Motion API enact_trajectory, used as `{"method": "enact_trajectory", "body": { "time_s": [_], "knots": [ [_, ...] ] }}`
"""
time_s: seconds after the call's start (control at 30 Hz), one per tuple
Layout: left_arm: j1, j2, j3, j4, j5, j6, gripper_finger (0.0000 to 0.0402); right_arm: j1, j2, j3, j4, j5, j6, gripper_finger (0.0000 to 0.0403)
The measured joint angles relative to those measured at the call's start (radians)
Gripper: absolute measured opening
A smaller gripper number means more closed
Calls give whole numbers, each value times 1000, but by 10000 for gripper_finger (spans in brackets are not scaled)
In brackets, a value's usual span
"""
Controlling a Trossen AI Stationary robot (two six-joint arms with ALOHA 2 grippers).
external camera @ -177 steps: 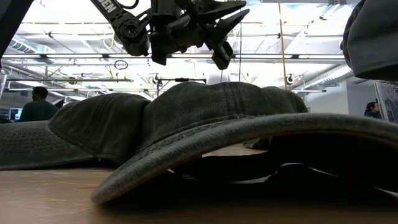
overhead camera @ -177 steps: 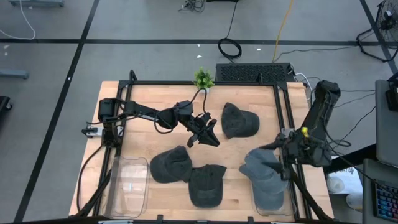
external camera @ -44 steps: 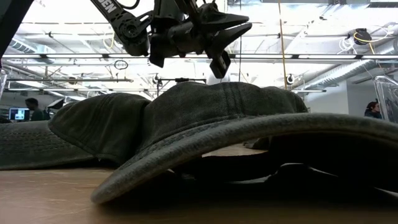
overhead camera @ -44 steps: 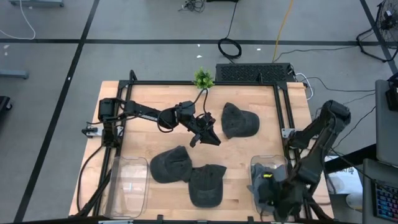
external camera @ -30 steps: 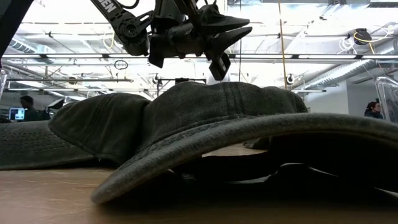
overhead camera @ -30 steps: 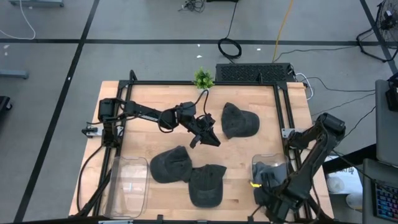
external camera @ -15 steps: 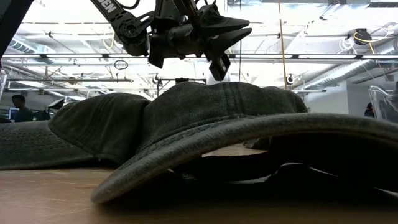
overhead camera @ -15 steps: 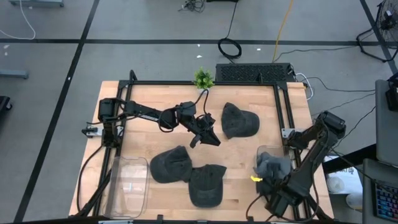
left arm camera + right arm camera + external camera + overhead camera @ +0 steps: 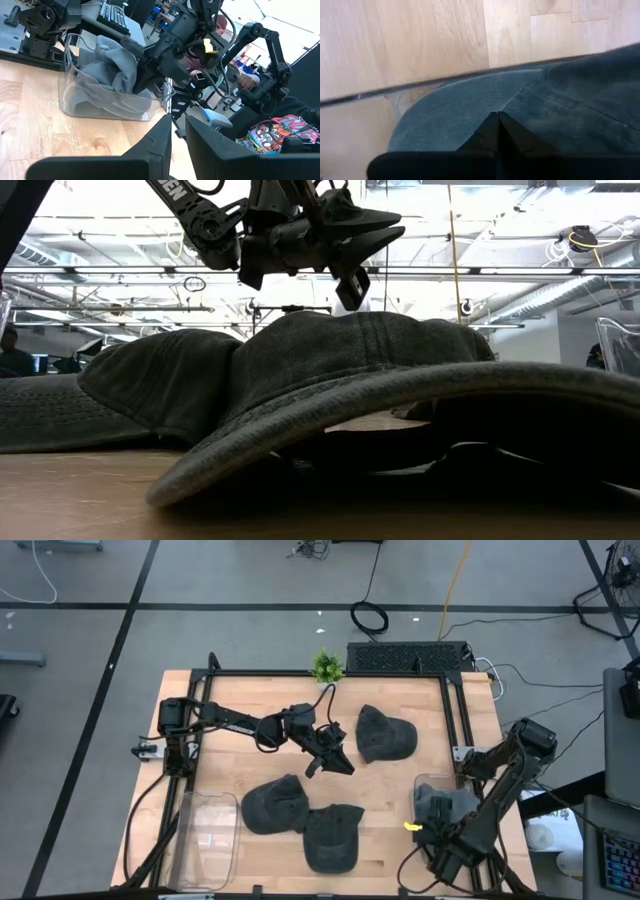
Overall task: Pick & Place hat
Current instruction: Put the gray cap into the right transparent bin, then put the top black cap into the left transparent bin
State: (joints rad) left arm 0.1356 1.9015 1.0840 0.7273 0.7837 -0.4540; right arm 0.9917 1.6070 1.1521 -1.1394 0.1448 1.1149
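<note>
A grey hat [image 9: 440, 806] lies in the clear bin [image 9: 418, 786] at the table's near right, and my right gripper [image 9: 438, 826] is shut on it. My left gripper [image 9: 336, 762] hangs above the table's middle, its fingers a narrow gap apart with nothing between them. A dark hat [image 9: 385, 733] lies to its right, and two more dark hats [image 9: 275, 804] [image 9: 333, 838] lie flat toward the near edge. In the low view the left gripper [image 9: 350, 242] hangs above the closest dark hat [image 9: 380, 360]. My right gripper has its shut fingertips on the grey hat where the brim [image 9: 465, 112] meets the crown [image 9: 580, 90]. The fingers themselves hide the exact pinch. They slant down into the bin from the near side. The hat sits bunched in the bin [image 9: 75, 95], its cloth [image 9: 115, 52] rising above the rim.
A second clear bin [image 9: 205, 838] stands at the near left. A small green plant [image 9: 325, 665] sits at the far edge, with a black mesh panel beside it. A black frame runs along the table's edges. Bare wood shows between the hats.
My right gripper has moved down into the bin and shut. The grey hat has come down into the bin and lies bunched there.
</note>
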Motion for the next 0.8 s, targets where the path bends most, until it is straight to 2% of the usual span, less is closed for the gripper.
{"method": "enact_trajectory", "body": {
  "time_s": [0.17,0.37,0.67,0.73,0.8],
  "knots": [
    [0,0,0,0,0,1,62,-17,2,5,11,-11,-5,0],
    [0,0,0,0,0,1,62,-17,-15,91,-58,-17,0,0],
    [0,0,0,0,0,1,62,-17,-80,145,-68,36,-27,0],
    [0,0,0,0,0,1,62,-17,-107,145,-62,67,-80,0],
    [0,0,0,0,0,1,62,-16,-145,145,-59,160,-152,0]
  ]
}}
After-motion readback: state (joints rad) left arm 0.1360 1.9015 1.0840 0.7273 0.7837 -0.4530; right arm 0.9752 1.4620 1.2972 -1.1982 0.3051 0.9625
